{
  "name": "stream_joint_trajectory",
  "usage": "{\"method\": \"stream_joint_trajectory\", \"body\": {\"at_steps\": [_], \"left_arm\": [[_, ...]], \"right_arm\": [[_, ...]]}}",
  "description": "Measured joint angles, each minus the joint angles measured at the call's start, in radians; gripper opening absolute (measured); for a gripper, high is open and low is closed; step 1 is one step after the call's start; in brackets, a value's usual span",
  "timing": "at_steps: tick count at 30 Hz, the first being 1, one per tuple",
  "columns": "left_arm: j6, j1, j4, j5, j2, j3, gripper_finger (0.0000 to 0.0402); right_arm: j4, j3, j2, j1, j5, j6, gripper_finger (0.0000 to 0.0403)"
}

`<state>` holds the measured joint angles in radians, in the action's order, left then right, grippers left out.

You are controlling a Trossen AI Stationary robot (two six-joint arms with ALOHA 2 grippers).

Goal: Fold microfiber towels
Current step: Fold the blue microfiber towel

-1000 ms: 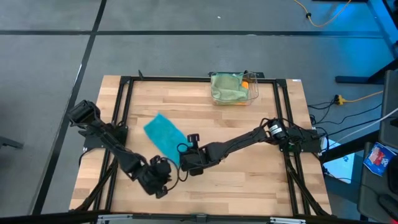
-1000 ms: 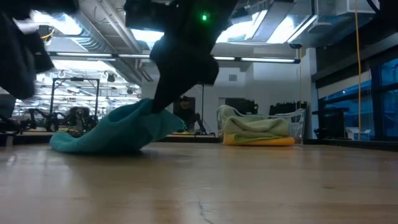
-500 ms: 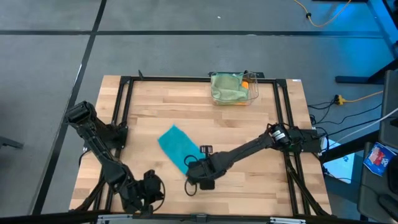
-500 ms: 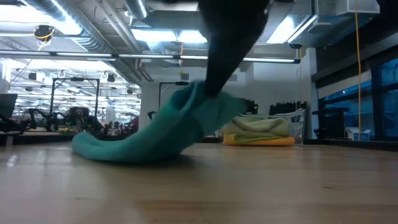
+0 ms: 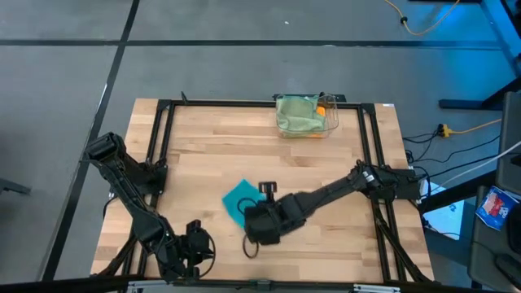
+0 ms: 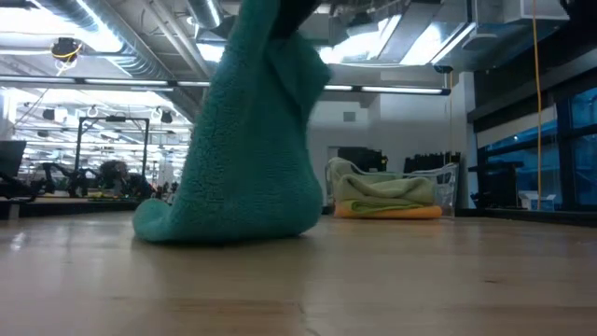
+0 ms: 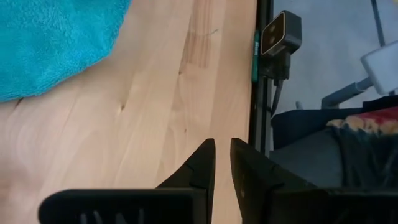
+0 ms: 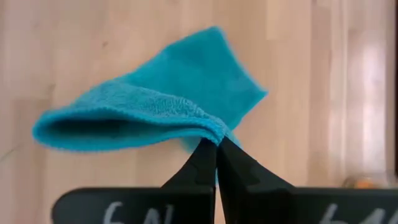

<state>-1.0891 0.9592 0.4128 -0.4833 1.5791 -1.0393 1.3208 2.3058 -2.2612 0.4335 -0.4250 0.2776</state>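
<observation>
A: Assessing progress: what is the status of the teal towel (image 5: 238, 198)?

B: It is mid-fold, not finished. The right end effector (image 8: 216, 147) is fully closed, pinching one edge of the teal towel and holding that edge raised above the desk (image 5: 203, 146). In the low view the cloth (image 6: 252, 140) hangs as a tall drape with its lower part resting on the wood. In the high view it sits near the middle of the desk, toward the front edge, bunched beside the right arm's wrist.

A: And the left end effector (image 7: 222, 163)?

B: It is parked at the front left corner of the desk, well apart from the towel. Its fingers are nearly together with a narrow gap, and nothing is between them.

A: What remains?

B: Judging from the layout, most of the task. The raised edge has yet to be laid flat over the rest of the cloth. The clear bin (image 5: 329, 120) at the far edge of the desk holds a pale green towel (image 5: 296, 114) on top and an orange one (image 6: 387, 212) beneath. How neatly those two are folded cannot be told.
</observation>
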Motion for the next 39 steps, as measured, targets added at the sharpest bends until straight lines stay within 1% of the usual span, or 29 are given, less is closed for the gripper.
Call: {"method": "stream_joint_trajectory", "body": {"at_steps": [3, 7, 9, 17, 20, 23, 27, 31, 34, 39], "left_arm": [[0.000, 0.000, 0.004, 0.000, 0.000, 0.000, 0.0043], [0.000, 0.000, 0.007, 0.000, 0.000, 0.000, 0.0043], [0.000, 0.000, 0.012, 0.000, 0.000, 0.000, 0.0043], [0.001, 0.000, 0.053, 0.001, 0.000, 0.000, 0.0043], [0.000, 0.000, 0.052, -0.003, 0.000, 0.000, 0.0043], [0.000, 0.000, 0.052, -0.005, 0.000, 0.000, 0.0043], [0.000, 0.000, 0.051, -0.005, 0.000, 0.000, 0.0043], [0.000, 0.000, 0.051, -0.006, 0.000, 0.000, 0.0043], [0.000, 0.000, 0.051, -0.006, 0.000, 0.000, 0.0043], [0.000, 0.000, 0.051, -0.006, 0.000, 0.000, 0.0043]], "right_arm": [[-0.053, -0.023, 0.000, -0.057, 0.020, -0.041, 0.0002], [-0.124, -0.089, 0.000, -0.140, 0.113, -0.078, 0.0002], [-0.147, -0.117, 0.000, -0.174, 0.142, -0.077, 0.0002], [-0.184, -0.156, 0.000, -0.242, 0.237, -0.094, 0.0004], [-0.242, -0.156, 0.000, -0.252, 0.243, -0.100, 0.0020], [-0.282, -0.156, 0.000, -0.258, 0.243, -0.103, 0.0048], [-0.254, -0.156, 0.000, -0.261, 0.243, -0.103, 0.0087], [-0.243, -0.156, 0.000, -0.262, 0.238, -0.103, 0.0117], [-0.224, -0.144, -0.001, -0.262, 0.238, -0.101, 0.0130], [-0.096, -0.068, -0.002, -0.245, 0.233, -0.072, 0.0134]]}}
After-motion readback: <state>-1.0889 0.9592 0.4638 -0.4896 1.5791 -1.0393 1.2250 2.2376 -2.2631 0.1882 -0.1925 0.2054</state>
